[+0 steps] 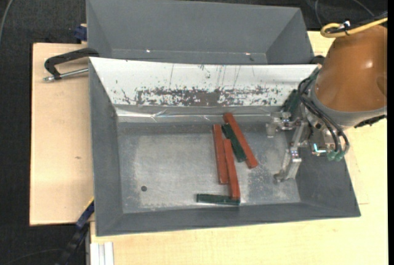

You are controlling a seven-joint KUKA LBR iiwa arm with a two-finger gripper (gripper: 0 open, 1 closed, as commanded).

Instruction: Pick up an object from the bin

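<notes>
Camera view, far left of the gripper: bare grey floor of the bin (160, 159), just a small dark speck (143, 189) out there, well apart from the gripper.
Left and down toward the front wall: a dark green stick (217, 199) lies flat, long axis running across the bin, its right end at the foot of the orange pair.
Left, closer in: two long orange-red sticks (223, 159) lie side by side and touching, long axis running from back wall to front wall with a slight lean.
Nearest on the left: a third long orange-red stick (242, 144) slants beside a second dark green stick (228, 132), its lower end pointing toward the gripper.
Gripper (283, 175): low by the bin's right side, over bare floor, nothing seen in it. Spread or closed, I cannot tell.
Key relation: every stick lies to the gripper's left, near but apart, and the slanted orange-red one is closest.
Judgement: a shift left looks needed first, and the grasp should close across the stick's long axis, not along it.
</notes>
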